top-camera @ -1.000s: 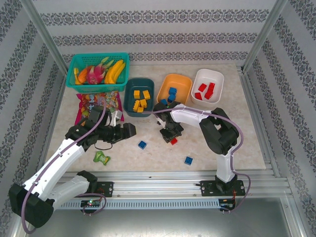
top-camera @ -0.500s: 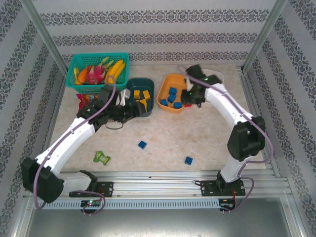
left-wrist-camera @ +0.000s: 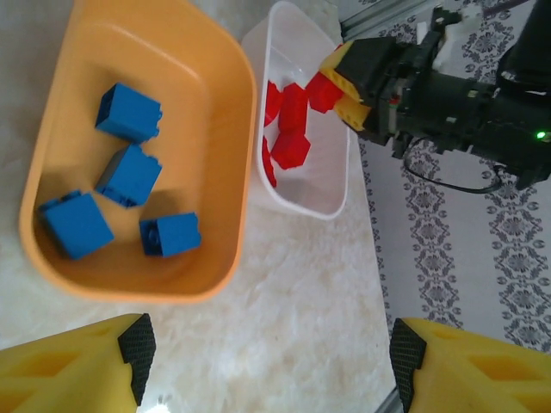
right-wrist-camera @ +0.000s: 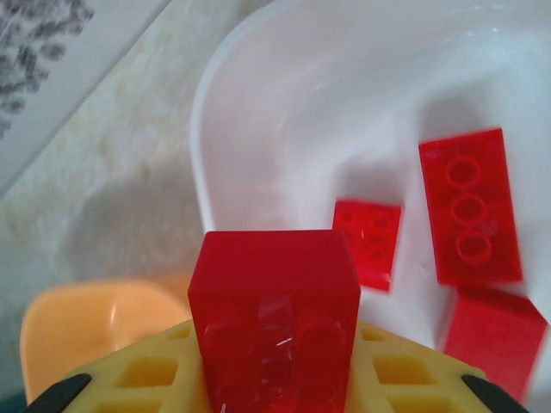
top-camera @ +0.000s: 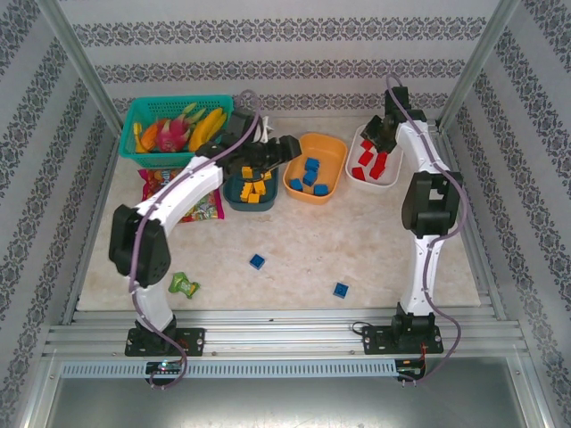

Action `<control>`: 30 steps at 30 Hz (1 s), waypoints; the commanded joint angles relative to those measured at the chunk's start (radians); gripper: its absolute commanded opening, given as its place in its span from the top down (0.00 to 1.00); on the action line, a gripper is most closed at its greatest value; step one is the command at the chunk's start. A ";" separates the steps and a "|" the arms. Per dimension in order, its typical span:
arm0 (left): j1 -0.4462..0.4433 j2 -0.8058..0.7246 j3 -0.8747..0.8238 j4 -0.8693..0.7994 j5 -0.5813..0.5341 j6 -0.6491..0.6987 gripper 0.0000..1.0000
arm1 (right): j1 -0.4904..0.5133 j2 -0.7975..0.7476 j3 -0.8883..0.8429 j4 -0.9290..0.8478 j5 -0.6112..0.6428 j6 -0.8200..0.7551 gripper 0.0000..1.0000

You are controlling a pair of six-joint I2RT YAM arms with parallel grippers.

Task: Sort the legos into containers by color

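Right end effector [right-wrist-camera: 275, 383] around red lego [right-wrist-camera: 274, 297] over white container [right-wrist-camera: 284, 95]

Patterned walls [top-camera: 285, 53] enclose a pale marbled table [top-camera: 375, 241].
Grey metal posts [top-camera: 80, 67] rise at the back corners; the light is even.

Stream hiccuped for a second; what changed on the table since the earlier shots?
The right end effector carried the red brick from mid-table up over the white tub, shut on it. The left end effector swung forward from the near left to over the teal tub, open. Two blue bricks and the green toy stayed put.
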 commanded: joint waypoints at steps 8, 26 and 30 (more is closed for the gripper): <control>-0.030 0.265 0.385 0.000 0.009 0.032 0.25 | -0.028 0.209 0.221 0.078 0.046 0.415 0.77; -0.064 0.264 0.431 -0.072 -0.049 0.048 0.25 | -0.054 0.251 0.338 0.034 0.026 0.432 0.45; -0.064 0.192 0.360 -0.090 -0.090 0.048 0.25 | -0.043 0.156 0.287 0.023 0.033 0.383 0.44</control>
